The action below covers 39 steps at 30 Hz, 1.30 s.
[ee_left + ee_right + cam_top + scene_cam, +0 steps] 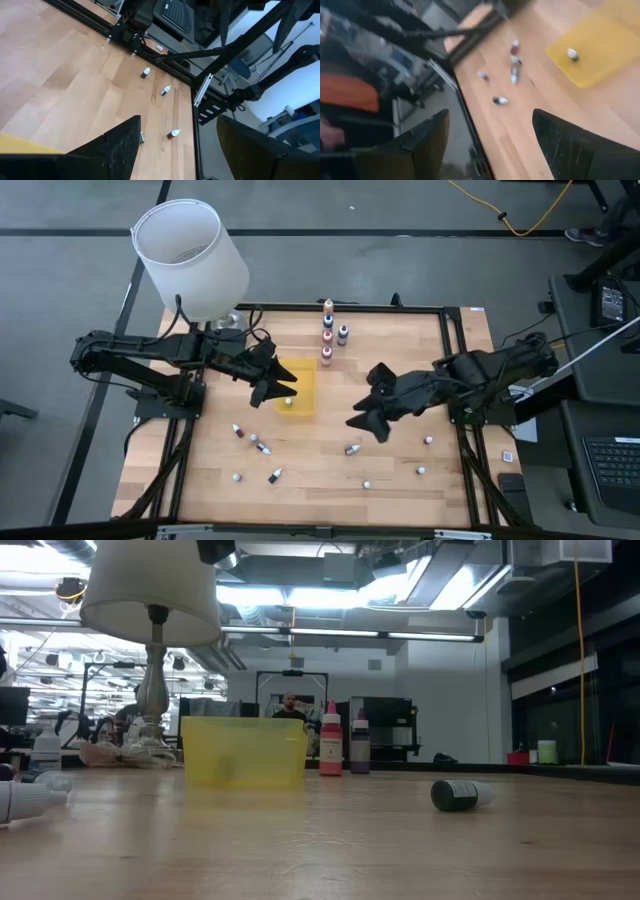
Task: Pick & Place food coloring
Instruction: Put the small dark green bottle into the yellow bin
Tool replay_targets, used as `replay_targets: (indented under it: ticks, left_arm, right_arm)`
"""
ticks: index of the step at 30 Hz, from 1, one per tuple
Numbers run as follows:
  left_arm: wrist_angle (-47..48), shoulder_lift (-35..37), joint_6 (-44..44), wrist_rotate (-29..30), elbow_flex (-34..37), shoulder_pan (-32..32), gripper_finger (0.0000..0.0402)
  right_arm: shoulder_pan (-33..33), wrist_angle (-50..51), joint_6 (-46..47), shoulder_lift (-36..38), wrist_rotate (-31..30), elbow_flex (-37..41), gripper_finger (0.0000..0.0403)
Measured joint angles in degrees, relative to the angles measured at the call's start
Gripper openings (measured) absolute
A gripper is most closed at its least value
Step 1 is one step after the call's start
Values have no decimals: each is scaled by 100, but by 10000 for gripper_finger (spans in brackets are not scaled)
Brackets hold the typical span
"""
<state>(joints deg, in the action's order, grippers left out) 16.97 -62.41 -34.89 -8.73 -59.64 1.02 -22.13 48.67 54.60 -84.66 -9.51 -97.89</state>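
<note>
One white-capped bottle [288, 402] is sitting in the yellow translucent rectangular tray [305, 375]; several of the other tiny food coloring dropper bottles [262, 448] are lying scattered across the near table. Left gripper [279, 392] and right gripper [366, 423] are hovering partly open, empty.

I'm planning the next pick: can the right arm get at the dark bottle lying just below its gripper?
Probably yes: the right gripper is open, the dark bottle lies alone on bare table, nothing between.

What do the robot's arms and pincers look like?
Both arms are black and chunky, with black cables along them. The left pincer and the right pincer each have two dark, flat, pointed fingers, a bit like beaks. I see no markings.
</note>
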Motion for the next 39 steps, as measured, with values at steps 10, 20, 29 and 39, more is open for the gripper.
replay_targets:
  ticks: [10, 20, 29, 39]
  left_arm:
    - [0, -2, -193, 2, 0, 0, 253]
    - [0, -4, -186, 4, 0, 0, 253]
    - [4, -4, -274, 20, 0, 0, 253]
    - [0, -4, -774, 79, 0, 0, 253]
  right_arm:
    - [183, 1114, -1634, -179, 905, -719, 287]
    - [313, 1339, -3617, -672, 1522, -716, 287]
    - [313, 1352, -3333, -1044, 1522, -714, 287]
    - [127, 1324, 1555, -1178, 1153, -714, 287]
